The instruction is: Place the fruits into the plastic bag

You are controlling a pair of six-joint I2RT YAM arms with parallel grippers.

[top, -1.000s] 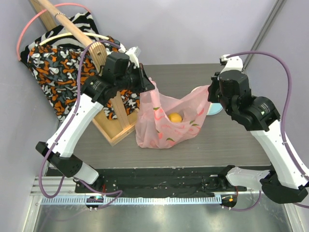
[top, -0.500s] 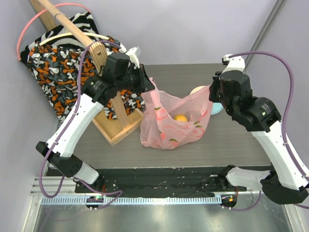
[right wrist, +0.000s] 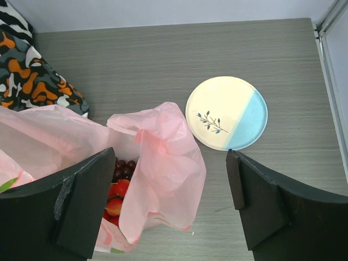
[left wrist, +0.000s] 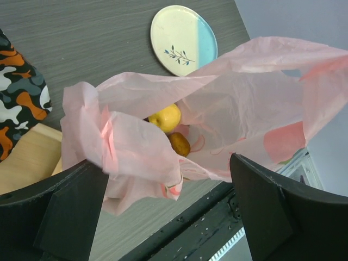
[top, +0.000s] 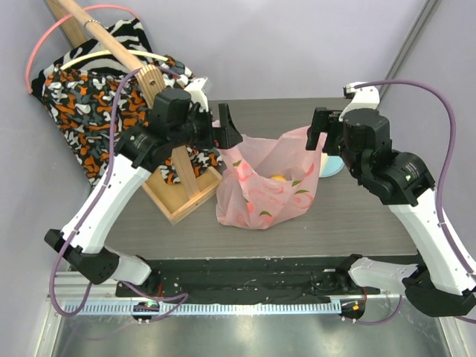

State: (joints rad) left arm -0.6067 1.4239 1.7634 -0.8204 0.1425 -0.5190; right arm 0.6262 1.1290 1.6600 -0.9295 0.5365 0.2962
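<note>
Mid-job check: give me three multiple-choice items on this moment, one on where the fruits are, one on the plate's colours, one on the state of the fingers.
1. Where are the fruits?
A. on the cloth
B. in the bag
C. beside the bag

2. What colours is the plate?
A. cream and pale blue
B. red and black
C. plain green

3. How are the fingers of the left gripper and right gripper?
A. both shut on the bag
B. left shut, right open
C. both open

Answers:
1 B: the yellow and orange ones and the grapes show inside the bag's mouth.
2 A: it is part cream with a sprig, part blue.
3 C: each wrist view shows its fingers spread wide, pinching nothing.
</note>
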